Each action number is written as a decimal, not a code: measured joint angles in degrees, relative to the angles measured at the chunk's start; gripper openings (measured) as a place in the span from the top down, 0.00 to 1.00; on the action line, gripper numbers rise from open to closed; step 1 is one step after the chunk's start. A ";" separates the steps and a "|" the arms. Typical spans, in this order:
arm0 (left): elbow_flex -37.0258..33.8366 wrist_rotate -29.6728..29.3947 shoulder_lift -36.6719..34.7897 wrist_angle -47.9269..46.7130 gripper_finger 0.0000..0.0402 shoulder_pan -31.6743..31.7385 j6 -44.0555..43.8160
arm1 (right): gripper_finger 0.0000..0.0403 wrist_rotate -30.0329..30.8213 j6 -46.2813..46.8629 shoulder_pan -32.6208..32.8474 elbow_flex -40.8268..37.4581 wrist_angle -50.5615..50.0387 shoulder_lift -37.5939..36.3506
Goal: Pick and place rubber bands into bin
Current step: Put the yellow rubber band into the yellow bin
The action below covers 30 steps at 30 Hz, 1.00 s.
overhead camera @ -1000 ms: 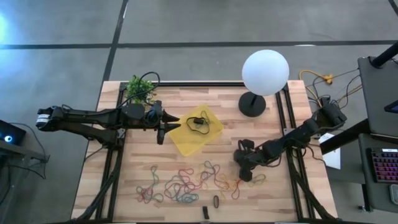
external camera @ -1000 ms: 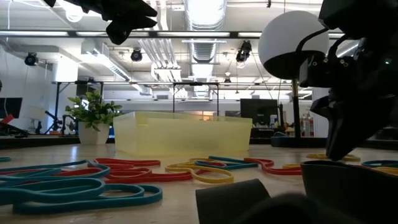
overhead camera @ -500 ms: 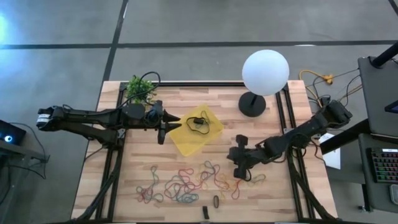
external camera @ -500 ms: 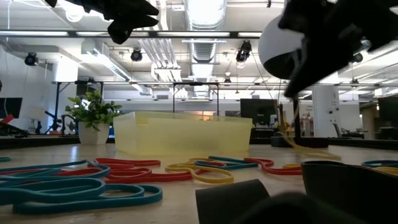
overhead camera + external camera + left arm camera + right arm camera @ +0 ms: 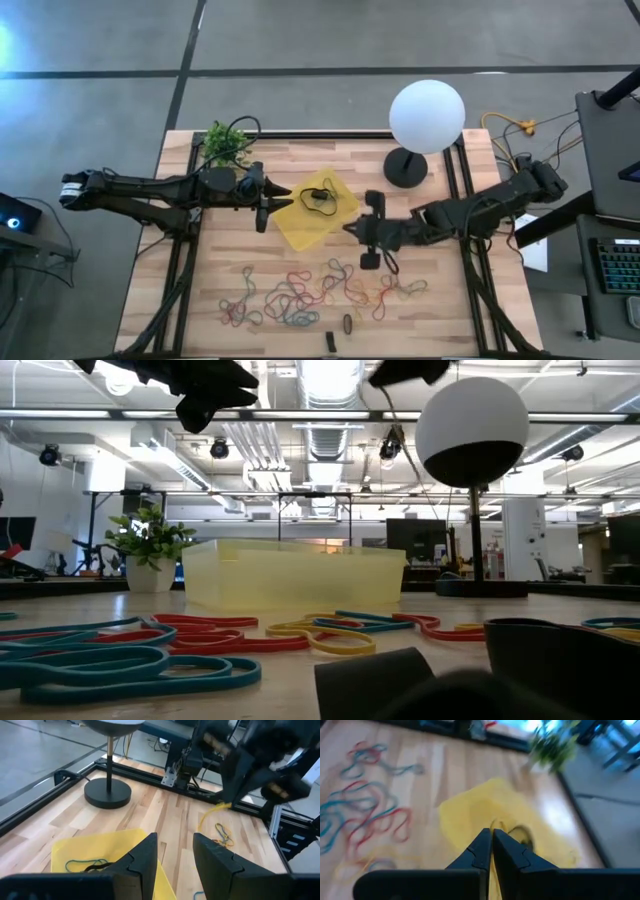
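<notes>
The yellow bin lies in the middle of the table with a black and a green rubber band in it. Several loose rubber bands in red, blue, green and tan lie toward the near edge. My right gripper is high beside the bin's right corner, shut on a tan-yellow rubber band. In its wrist view the bin lies just ahead of the shut fingers. My left gripper hovers open over the bin's left corner, nothing between its fingers. My right gripper pinches the tan-yellow rubber band between its two shut fingertips; a thin yellow strand shows in the slit between them. The fingers slant down from the table's right side. The band hangs slack below them; whether its lower end touches the table, I cannot tell.
A white globe lamp on a black round base stands at the far right. A small potted plant stands at the far left. Two small dark oblong pieces lie at the near edge. Black rails run along both table sides.
My right gripper, still shut, has risen from the loose bands at the near right and gone left toward the bin, rolling and tipping closer to level. The tan-yellow band has come up off the table with it. The left arm has kept still.
</notes>
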 joint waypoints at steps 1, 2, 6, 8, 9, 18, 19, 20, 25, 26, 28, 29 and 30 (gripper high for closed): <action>0.08 0.00 0.00 0.19 0.73 -0.02 0.00 | 0.98 0.00 -1.36 -0.82 1.05 -0.03 0.00; 0.08 0.00 0.00 0.51 0.73 -0.02 0.00 | 0.98 0.01 -2.65 -1.72 2.02 0.00 0.00; 0.11 0.00 0.00 0.55 0.73 -0.02 -0.02 | 0.98 0.00 -5.82 -6.03 3.90 0.44 -0.02; 0.35 0.02 0.00 0.76 0.73 -0.04 -0.03 | 0.98 -0.12 -6.31 -8.26 4.00 0.42 -0.02; 0.41 0.00 -0.03 0.83 0.73 -0.04 -0.04 | 0.98 -0.42 -6.40 -9.43 3.98 0.56 -0.02; 0.39 0.02 -0.48 0.61 0.73 0.00 -0.07 | 0.98 -8.04 -5.36 -17.74 2.71 5.99 4.77; 0.37 0.06 -0.50 0.70 0.73 0.00 -0.07 | 0.98 -8.84 -4.90 -18.46 2.71 6.87 5.67; 0.33 0.14 -0.52 0.65 0.73 0.00 -0.07 | 0.98 -9.78 -4.55 -19.09 2.71 7.39 6.64; 0.30 0.18 -0.57 0.61 0.73 0.00 -0.09 | 0.98 -13.53 -1.88 -21.58 2.60 8.26 11.96; 0.29 0.18 -0.57 0.59 0.73 0.00 -0.09 | 0.98 -13.91 -1.26 -21.88 2.57 8.10 13.20; 0.23 0.20 -0.57 0.59 0.73 0.00 -0.11 | 0.98 -14.48 -0.02 -22.24 2.56 8.09 15.27; 0.19 0.20 -0.57 0.59 0.73 0.00 -0.13 | 0.98 -14.90 0.44 -22.36 2.56 8.03 16.24; 0.19 0.20 -0.57 0.59 0.73 0.00 -0.13 | 0.98 -15.57 1.00 -22.49 2.56 8.07 17.09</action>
